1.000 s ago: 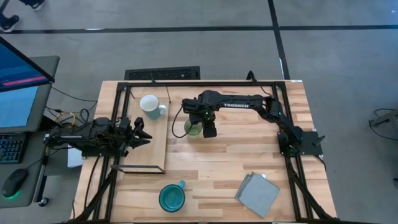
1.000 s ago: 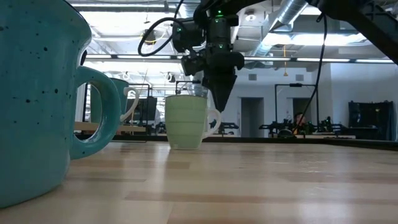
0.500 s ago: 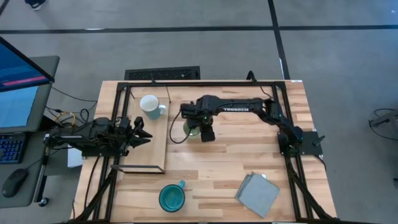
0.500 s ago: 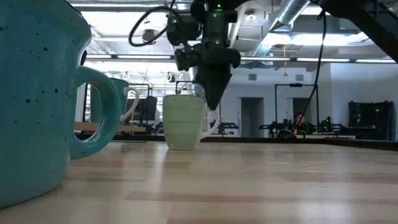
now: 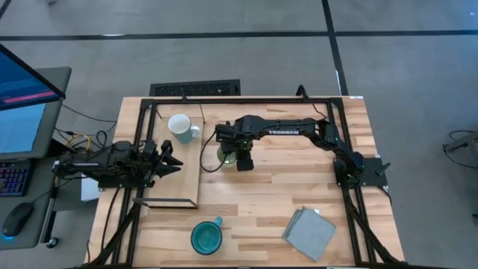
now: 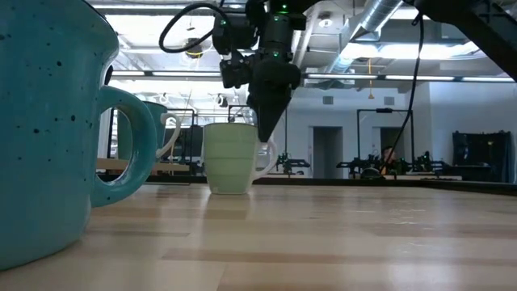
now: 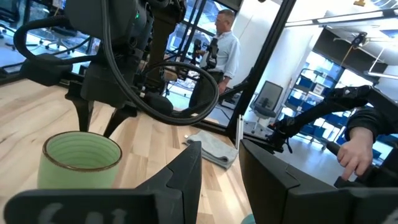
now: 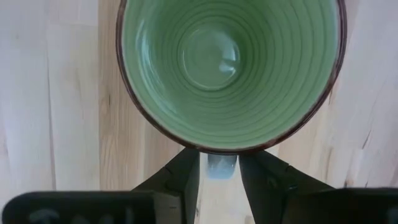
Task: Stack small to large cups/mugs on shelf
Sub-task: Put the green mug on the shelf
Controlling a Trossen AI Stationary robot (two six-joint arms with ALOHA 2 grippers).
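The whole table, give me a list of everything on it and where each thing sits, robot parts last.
light-blue mug: one, light blue with white inside and handle, on the shelf's far end
light-green mug: one, pale green, upright on the tabletop right of the shelf, under the right gripper
teal mug: one, teal-blue, near table edge
shelf: one, light wood with black frame, left part of the table
cloth: one, grey, folded, near right corner
left gripper: open, over the shelf's left edge
right gripper: straddling the green mug's handle, not closed
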